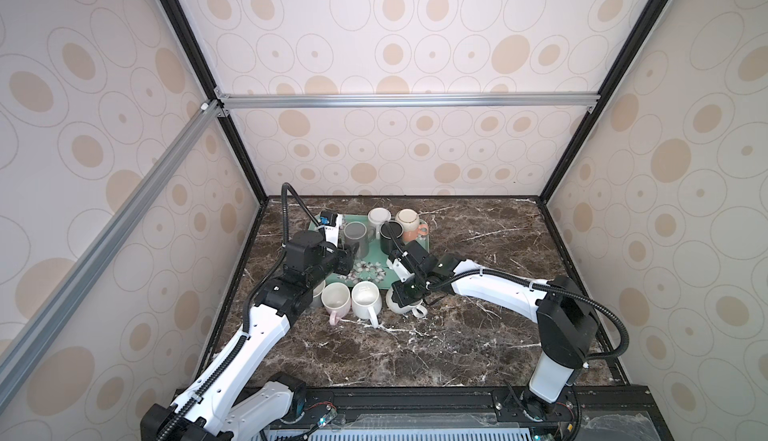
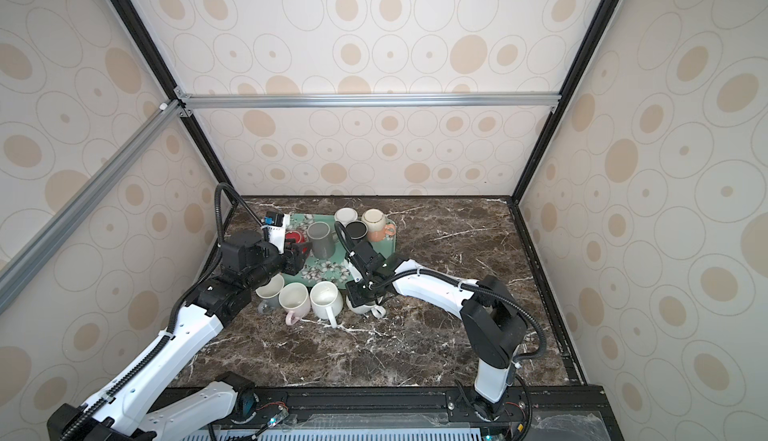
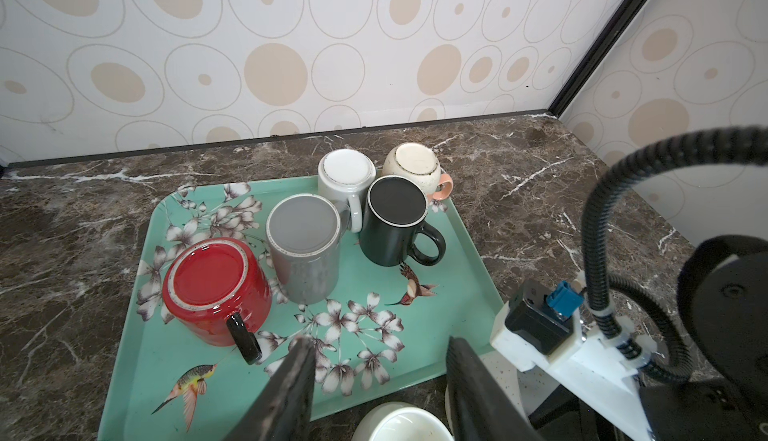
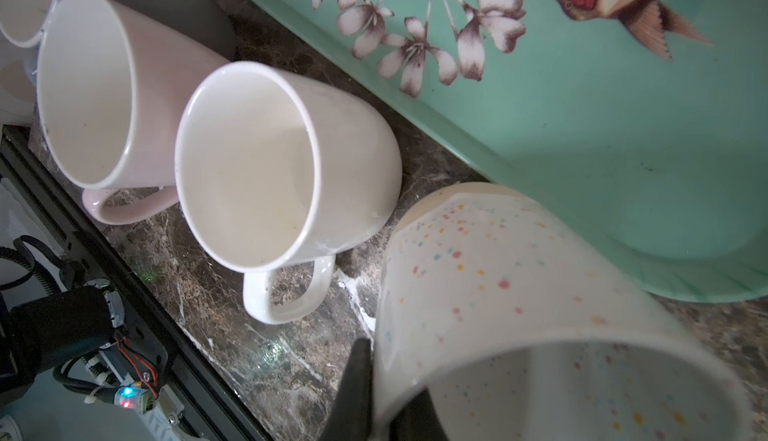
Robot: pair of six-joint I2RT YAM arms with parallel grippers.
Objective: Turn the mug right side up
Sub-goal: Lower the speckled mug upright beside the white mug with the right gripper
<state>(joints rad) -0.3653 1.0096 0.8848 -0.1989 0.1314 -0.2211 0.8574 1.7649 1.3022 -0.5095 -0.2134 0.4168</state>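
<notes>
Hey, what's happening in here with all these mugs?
Two robot arms are turning upside-down mugs right side up. The right gripper has its fingers pinched shut on the rim of a speckled mug, mouth facing up beside the tray, next to a white mug and a pink mug already upright. The left gripper hangs open above the tray near a red mug, one of five upside down there.

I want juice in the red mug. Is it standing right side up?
No, the red mug sits upside down on the tray, with its flat bottom facing up.
</notes>
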